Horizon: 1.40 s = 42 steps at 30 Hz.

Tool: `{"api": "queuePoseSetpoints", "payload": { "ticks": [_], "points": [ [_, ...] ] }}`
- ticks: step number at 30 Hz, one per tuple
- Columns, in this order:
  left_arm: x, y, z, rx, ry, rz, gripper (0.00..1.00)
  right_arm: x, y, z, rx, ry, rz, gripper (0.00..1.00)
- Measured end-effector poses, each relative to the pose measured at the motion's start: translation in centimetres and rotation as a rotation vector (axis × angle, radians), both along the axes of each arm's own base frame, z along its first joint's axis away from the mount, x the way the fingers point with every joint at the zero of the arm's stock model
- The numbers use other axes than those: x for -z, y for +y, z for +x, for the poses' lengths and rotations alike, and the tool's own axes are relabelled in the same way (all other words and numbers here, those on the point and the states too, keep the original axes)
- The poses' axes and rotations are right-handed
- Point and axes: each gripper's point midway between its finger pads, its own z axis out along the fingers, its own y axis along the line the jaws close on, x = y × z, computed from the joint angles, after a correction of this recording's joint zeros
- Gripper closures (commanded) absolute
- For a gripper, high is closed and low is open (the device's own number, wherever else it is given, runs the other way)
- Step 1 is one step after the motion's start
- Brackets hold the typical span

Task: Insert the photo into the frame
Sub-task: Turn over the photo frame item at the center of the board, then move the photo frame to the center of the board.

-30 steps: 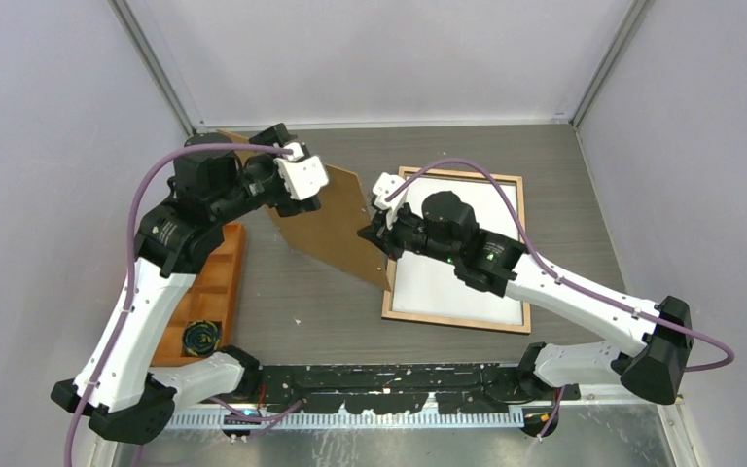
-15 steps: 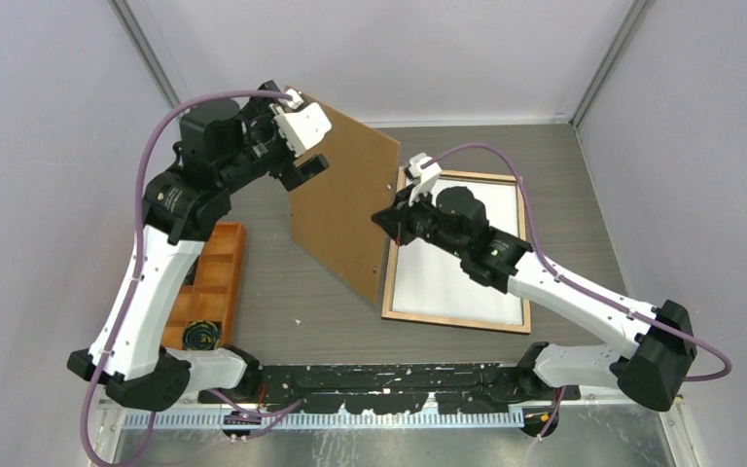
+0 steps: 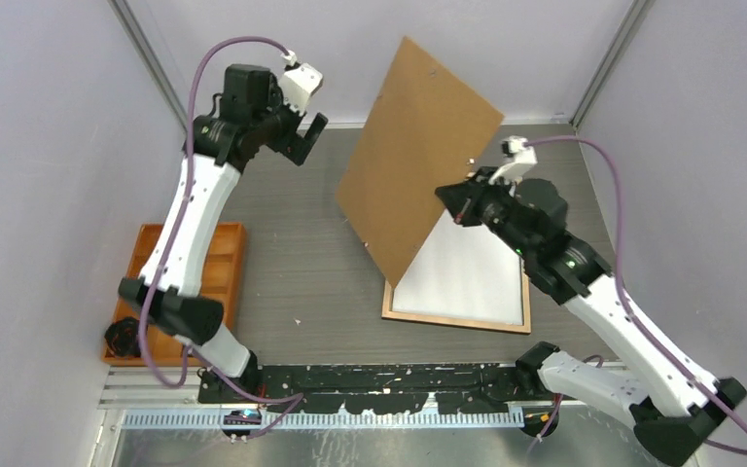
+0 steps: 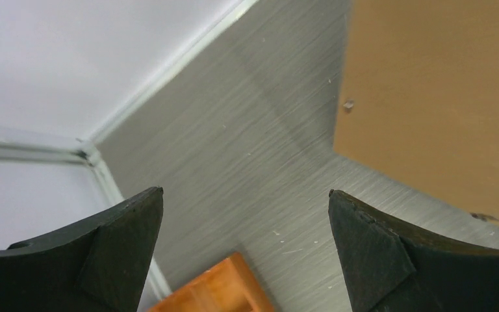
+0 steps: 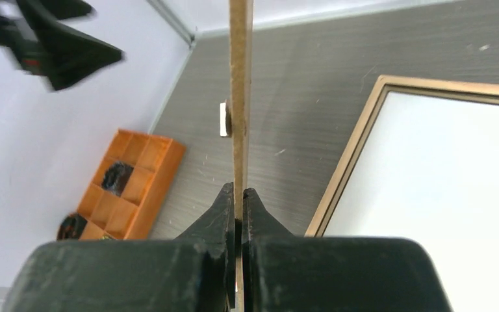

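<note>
- Showing the right gripper (image 5: 238, 195) clenched on one thin edge of the backing board (image 3: 418, 146). The board is held raised and steeply tilted above the frame's left side. Whether its lower corner touches anything cannot be told.
- An edge pinch suits so flat a panel, and it leaves both faces free.
- The left gripper (image 3: 303, 139) hangs high at the far left, jaws spread wide with nothing between them. It is well apart from the board, presumably to keep out of the panel's path.
- The frame (image 3: 457, 322) lies flat on the table (image 3: 292, 253) at the right, wood-coloured back upward, ready for loading from behind.
- The photo (image 3: 467, 277) appears to lie within the rails as a plain white sheet, presumably picture side down. No image is visible to confirm this.
- Judged stage: print seated. The board would next be carried off to the right, still raised.
- Risk: held by a single edge, the board may pivot or catch a rail.
- An orange tray (image 3: 216, 263) sits at the left, uninvolved.
</note>
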Motion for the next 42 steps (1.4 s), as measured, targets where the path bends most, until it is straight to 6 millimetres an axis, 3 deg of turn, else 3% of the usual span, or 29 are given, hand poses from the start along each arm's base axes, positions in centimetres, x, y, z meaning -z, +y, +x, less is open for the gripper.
{"api": "queuePoseSetpoints", "payload": {
  "ticks": [3, 5, 11, 17, 22, 29, 33, 42],
  "points": [
    [3.4, -0.1, 2.9, -0.069, 0.120, -0.031, 0.00, -2.4, -2.7, -1.7, 0.073, -0.047, 0.042, 0.99],
    [7.0, -0.7, 4.1, -0.100, 0.234, -0.058, 0.00, -4.1, -4.8, -2.9, 0.135, -0.075, 0.071, 0.99],
    [16.9, -4.9, 3.0, -0.092, 0.543, -0.114, 0.00, -8.1, -10.3, -5.0, 0.324, -0.116, 0.106, 0.99],
    [22.3, -12.2, 1.1, 0.014, 0.692, -0.126, 0.13, -8.0, -14.7, -6.7, 0.476, -0.094, 0.058, 0.99],
    [26.2, -16.6, -0.1, 0.070, 0.803, -0.170, 0.21, -6.7, -16.7, -7.9, 0.537, -0.054, -0.001, 0.99],
    [30.5, -19.1, 0.0, 0.070, 0.889, -0.203, 0.36, -5.6, -17.5, -8.5, 0.561, -0.022, -0.031, 0.99],
    [31.6, -19.8, 0.0, 0.075, 0.906, -0.211, 0.46, -5.5, -17.5, -8.5, 0.563, -0.016, -0.028, 0.99],
    [32.9, -21.0, -0.4, 0.090, 0.943, -0.225, 0.50, -5.3, -17.4, -8.5, 0.562, -0.009, -0.023, 0.99]
  ]
}}
